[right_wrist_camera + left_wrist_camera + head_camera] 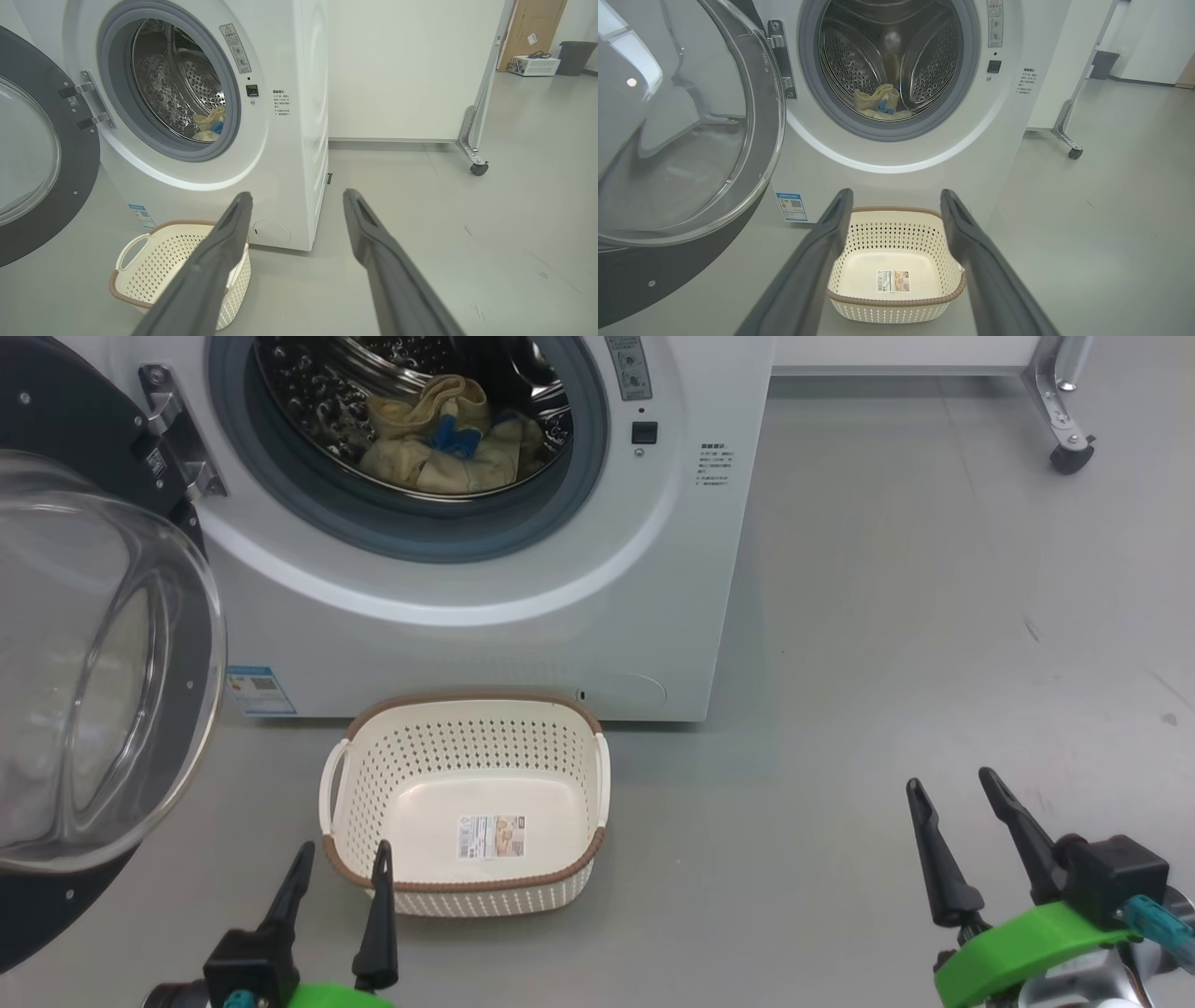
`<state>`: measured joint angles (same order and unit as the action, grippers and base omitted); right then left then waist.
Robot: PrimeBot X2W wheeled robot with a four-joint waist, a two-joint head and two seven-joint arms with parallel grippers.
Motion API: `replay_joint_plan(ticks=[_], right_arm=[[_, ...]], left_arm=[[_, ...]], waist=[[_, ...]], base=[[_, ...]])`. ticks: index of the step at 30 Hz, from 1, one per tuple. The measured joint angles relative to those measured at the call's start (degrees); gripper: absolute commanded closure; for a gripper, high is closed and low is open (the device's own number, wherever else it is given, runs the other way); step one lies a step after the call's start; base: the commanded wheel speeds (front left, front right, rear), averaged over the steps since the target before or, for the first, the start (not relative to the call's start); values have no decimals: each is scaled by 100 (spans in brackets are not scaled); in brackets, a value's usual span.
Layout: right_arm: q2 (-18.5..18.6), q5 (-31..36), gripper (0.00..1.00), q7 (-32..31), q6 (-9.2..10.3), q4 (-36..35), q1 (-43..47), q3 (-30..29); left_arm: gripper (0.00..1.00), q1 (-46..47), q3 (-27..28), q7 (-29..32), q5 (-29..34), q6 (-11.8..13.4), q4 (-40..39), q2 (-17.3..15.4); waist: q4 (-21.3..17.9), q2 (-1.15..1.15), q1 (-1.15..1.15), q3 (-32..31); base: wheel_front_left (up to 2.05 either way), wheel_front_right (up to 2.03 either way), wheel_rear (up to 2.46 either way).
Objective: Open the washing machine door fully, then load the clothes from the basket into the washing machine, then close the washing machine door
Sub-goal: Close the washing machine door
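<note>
- Upper centre of the head view: washing machine [485, 607], mouth uncovered.
- Far left: door [93, 663] swung wide on its hinge, glass bowl bulging outward.
- Top centre, inside the drum: clothes [448, 439] in a heap, pale yellow with a blue patch.
- Lower centre, on the floor just before the machine: basket [464, 698], a label on its bottom.
- Lower left: left gripper [344, 849], fingers spread wide, gripping nothing, near the basket's front corner.
- Lower right: right gripper [949, 779], likewise spread wide, holding nothing, well apart from the basket.

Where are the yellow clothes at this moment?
In the head view, the clothes lie at top centre, inside the drum of the washing machine, right of the open door and above the basket.
</note>
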<state>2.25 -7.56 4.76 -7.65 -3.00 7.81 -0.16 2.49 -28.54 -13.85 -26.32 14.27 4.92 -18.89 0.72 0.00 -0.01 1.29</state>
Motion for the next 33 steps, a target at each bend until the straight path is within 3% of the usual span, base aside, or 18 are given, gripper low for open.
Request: replay_joint_plan(ticks=[33], right_arm=[[-1,10,0,-45,0,-70,4,-137]], left_arm=[[0,16,-14,-27,63,0,-34,-9]], waist=[[255,0,1,32]], base=[[-2,2,0]])
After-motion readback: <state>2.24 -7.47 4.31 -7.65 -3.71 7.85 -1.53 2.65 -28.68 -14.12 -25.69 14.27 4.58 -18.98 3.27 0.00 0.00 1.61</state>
